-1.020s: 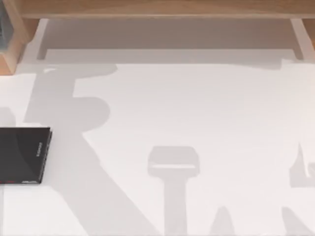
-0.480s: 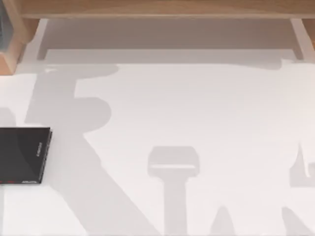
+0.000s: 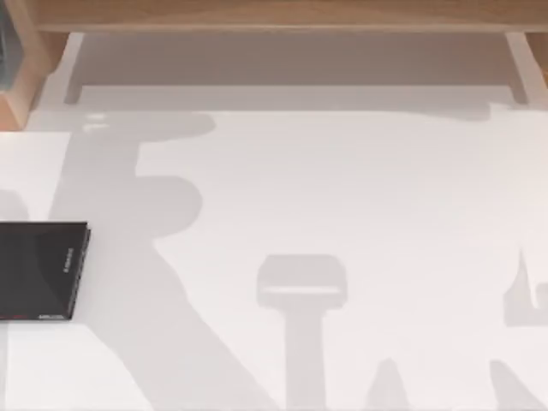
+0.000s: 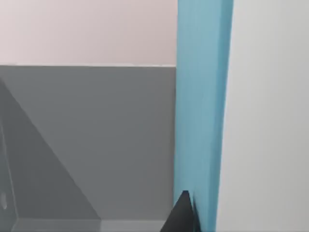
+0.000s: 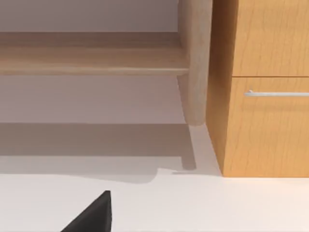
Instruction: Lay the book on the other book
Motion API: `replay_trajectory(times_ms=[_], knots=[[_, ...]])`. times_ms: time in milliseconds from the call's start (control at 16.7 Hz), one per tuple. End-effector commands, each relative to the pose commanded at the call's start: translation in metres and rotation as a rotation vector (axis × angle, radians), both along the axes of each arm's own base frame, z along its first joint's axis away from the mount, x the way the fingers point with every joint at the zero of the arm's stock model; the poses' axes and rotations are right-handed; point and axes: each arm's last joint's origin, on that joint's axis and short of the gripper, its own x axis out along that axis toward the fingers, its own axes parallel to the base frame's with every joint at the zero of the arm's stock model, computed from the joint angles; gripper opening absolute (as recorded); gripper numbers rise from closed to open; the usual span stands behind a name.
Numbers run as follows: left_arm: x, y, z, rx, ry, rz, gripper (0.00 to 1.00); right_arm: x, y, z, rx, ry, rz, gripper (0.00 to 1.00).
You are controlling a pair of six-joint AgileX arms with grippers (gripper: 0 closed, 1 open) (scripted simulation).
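Top view: the other book (image 3: 38, 270), thin, flat and black, is seen lying at the left edge of the white table (image 3: 360, 188), its spine with small pale lettering turned toward the table's middle. Grey shadows of the two arms are cast across the tabletop, and a wooden rail (image 3: 282, 15) is seen along the far side. Left wrist view: the book (image 4: 203, 111) is presented as a tall teal-blue face standing on end, close before the camera; a dark fingertip (image 4: 182, 215) of the left hand (image 4: 186, 217) is seen against its lower part, apparently touching it. Only this one fingertip is visible, so whether the left hand is clenched on the book or released cannot be told. A grey surface and a pale wall are seen beyond the book. Right wrist view: a single dark fingertip (image 5: 91, 215) of the right hand (image 5: 94, 217) is seen above the bare white table, with nothing near it; whether this hand is released or clenched cannot be told. A wooden cabinet (image 5: 265, 87) with a metal drawer handle (image 5: 275, 93) and a wooden post (image 5: 195, 58) beside it are shown at the table's far side.
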Motion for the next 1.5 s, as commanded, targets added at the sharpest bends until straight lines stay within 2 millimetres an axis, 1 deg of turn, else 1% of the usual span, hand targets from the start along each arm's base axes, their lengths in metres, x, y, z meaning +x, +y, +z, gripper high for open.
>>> replay_trajectory(times_ms=[60, 180, 300, 360, 480, 600, 660, 720, 780, 840, 900, 960, 1080, 1200, 1260, 1380, 1500], knots=[[-0.001, -0.001, 0.002, 0.011, -0.004, -0.001, 0.0, 0.0, 0.0, 0.0, 0.0, 0.0, 0.0, 1.0], [-0.009, -0.004, 0.013, 0.069, -0.021, -0.008, 0.0, 0.0, 0.0, 0.0, 0.0, 0.0, 0.0, 1.0], [-0.024, -0.01, 0.032, 0.17, -0.049, -0.014, 0.0, 0.0, 0.0, 0.0, 0.0, 0.0, 0.0, 1.0], [-0.034, -0.014, 0.042, 0.237, -0.066, -0.015, 0.0, 0.0, 0.0, 0.0, 0.0, 0.0, 0.0, 1.0], [-0.061, -0.025, 0.067, 0.4, -0.109, -0.01, 0.0, 0.0, 0.0, 0.0, 0.0, 0.0, 0.0, 1.0], [-0.096, -0.038, 0.094, 0.603, -0.167, 0.009, 0.0, 0.0, 0.0, 0.0, 0.0, 0.0, 0.0, 1.0], [-0.114, -0.045, 0.104, 0.715, -0.191, 0.022, 0.0, 0.0, 0.0, 0.0, 0.0, 0.0, 0.0, 1.0], [-0.133, -0.053, 0.109, 0.831, -0.205, 0.035, 0.0, 0.0, 0.0, 0.0, 0.0, 0.0, 0.0, 1.0], [-0.15, -0.06, 0.108, 0.944, -0.206, 0.045, 0.0, 0.0, 0.0, 0.0, 0.0, 0.0, 0.0, 1.0], [-0.165, -0.066, 0.101, 1.048, -0.192, 0.048, 0.0, 0.0, 0.0, 0.0, 0.0, 0.0, 0.0, 1.0], [-0.178, -0.072, 0.088, 1.138, -0.165, 0.041, 0.0, 0.0, 0.0, 0.0, 0.0, 0.0, 0.0, 1.0], [-0.189, -0.078, 0.07, 1.215, -0.124, 0.022, 0.0, 0.0, 0.0, 0.0, 0.0, 0.0, 0.0, 1.0], [-0.21, -0.088, 0.021, 1.332, -0.015, -0.051, 0.0, 0.0, 0.0, 0.0, 0.0, 0.0, 0.0, 1.0], [-0.23, -0.097, -0.03, 1.409, 0.1, -0.151, 0.0, 0.0, 0.0, 0.0, 0.0, 0.0, 0.0, 1.0], [-0.241, -0.102, -0.052, 1.437, 0.151, -0.199, 0.0, 0.0, 0.0, 0.0, 0.0, 0.0, 0.0, 1.0], [-0.262, -0.11, -0.089, 1.483, 0.235, -0.282, 0.0, 0.0, 0.0, 0.0, 0.0, 0.0, 0.0, 1.0], [-0.28, -0.116, -0.116, 1.521, 0.302, -0.354, 0.0, 0.0, 0.0, 0.0, 0.0, 0.0, 0.0, 1.0]])
